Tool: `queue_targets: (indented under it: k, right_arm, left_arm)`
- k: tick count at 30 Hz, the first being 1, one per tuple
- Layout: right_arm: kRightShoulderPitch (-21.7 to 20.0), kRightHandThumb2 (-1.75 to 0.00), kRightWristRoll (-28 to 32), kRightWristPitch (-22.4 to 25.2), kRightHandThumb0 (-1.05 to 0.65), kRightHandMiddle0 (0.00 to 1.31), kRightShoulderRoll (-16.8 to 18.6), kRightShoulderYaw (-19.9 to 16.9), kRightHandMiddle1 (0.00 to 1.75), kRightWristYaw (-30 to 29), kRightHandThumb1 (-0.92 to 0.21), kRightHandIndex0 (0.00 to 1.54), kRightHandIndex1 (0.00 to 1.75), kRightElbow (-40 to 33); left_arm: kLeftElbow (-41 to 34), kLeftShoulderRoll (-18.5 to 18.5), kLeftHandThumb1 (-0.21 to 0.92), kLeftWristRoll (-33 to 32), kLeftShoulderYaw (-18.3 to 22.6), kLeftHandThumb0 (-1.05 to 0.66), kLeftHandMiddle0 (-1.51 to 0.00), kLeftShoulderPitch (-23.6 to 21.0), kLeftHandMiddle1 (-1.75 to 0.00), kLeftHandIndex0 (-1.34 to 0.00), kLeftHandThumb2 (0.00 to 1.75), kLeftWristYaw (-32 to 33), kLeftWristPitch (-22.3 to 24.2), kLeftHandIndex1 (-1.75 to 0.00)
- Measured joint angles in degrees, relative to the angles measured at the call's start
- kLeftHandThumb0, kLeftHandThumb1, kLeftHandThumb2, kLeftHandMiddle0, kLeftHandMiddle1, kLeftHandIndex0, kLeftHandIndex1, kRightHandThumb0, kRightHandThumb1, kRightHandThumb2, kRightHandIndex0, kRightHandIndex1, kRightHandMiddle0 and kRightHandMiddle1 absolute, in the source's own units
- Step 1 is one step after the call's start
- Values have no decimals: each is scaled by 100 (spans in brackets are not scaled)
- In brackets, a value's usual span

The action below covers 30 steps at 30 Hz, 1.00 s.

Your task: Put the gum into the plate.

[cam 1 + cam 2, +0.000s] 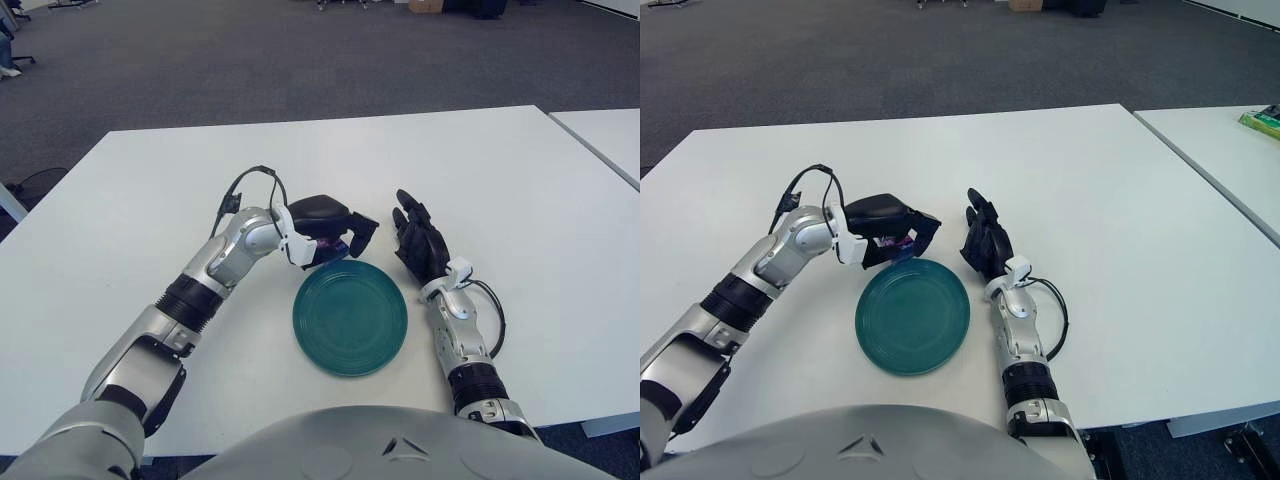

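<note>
Where the left eye view looks down on the white table (150, 190), the left hand (335, 228) is seen just past the far-left rim of the green plate (350, 318), its black fingers (362, 232) curled around a small purple item, taken to be the gum (330, 243). The gum is held inside the grasp, above the table at the plate's far edge; whether it touches the plate or the table cannot be told. The plate itself lies flat near the table's front edge, between the two forearms, with nothing in its bowl. The right hand (420, 243) is noted just to the right of the plate's far side, fingers extended and loosely spread, nothing held; contact with the table cannot be confirmed. A black cable (245, 190) is looped over the left wrist. In the right eye view, the same layout is recorded from slightly further right: the left hand (890, 232) is closed over the gum (895, 241), a purple sliver showing between palm and fingertips, just beyond the plate (912, 316) rim. The right hand (985, 240) is seen beside the plate's far-right edge, open and idle. A second white table (1230, 150) is noted to the right, set apart by a narrow gap, with a green object (1262, 119) on its far corner.
</note>
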Motion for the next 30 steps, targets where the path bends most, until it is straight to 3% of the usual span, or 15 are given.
queue_targets:
  k: [1, 2, 4, 6, 7, 12, 18, 30]
  right_arm:
    - [0, -97, -9, -7, -73, 0, -6, 8, 30, -15, -92, 8, 1, 4]
    - [0, -97, -14, -22, -73, 0, -10, 14, 30, -18, -92, 8, 1, 12]
    - [-4, -98, -20, -63, -73, 0, -18, 28, 29, -16, -92, 8, 1, 32]
    - [-12, -99, -22, -81, -74, 0, -32, 36, 26, -16, -92, 8, 1, 47]
    - [-17, -99, -26, -82, -74, 0, -38, 37, 26, -22, -92, 7, 0, 54]
    - [-40, -99, -135, -70, -75, 0, -45, 39, 30, -190, -92, 4, 0, 97]
    - [-159, -98, -257, -2, -75, 0, -41, 40, 42, -528, -92, 6, 1, 213]
    - [-234, -97, -467, -7, -76, 0, 38, 117, 50, -847, -92, 10, 2, 244]
  left_arm:
    - [4, 12, 84, 2, 35, -91, -6, 0, -106, -7, 49, 66, -101, -143]
    - [5, 27, 86, 9, 69, -94, -5, 0, -96, -6, 47, 132, -219, -135]
    - [1, 83, 90, 14, 144, -100, -6, 0, -50, -2, 45, 236, -443, -90]
    - [0, 200, 91, 11, 250, -103, -3, -16, -26, -1, 41, 309, -708, -62]
    - [46, 293, 91, 6, 310, -103, -2, -61, -16, -1, 38, 314, -862, -47]
    - [527, 720, 92, 27, 546, -105, 0, -483, -3, 0, 29, 371, -1357, -18]
    - [1822, 846, 92, 294, 566, -105, 0, -1227, 0, -1, 31, 662, -1616, -10]
    - [3444, 778, 92, 746, 256, -105, 0, -1837, 0, 0, 36, 840, -1828, -34]
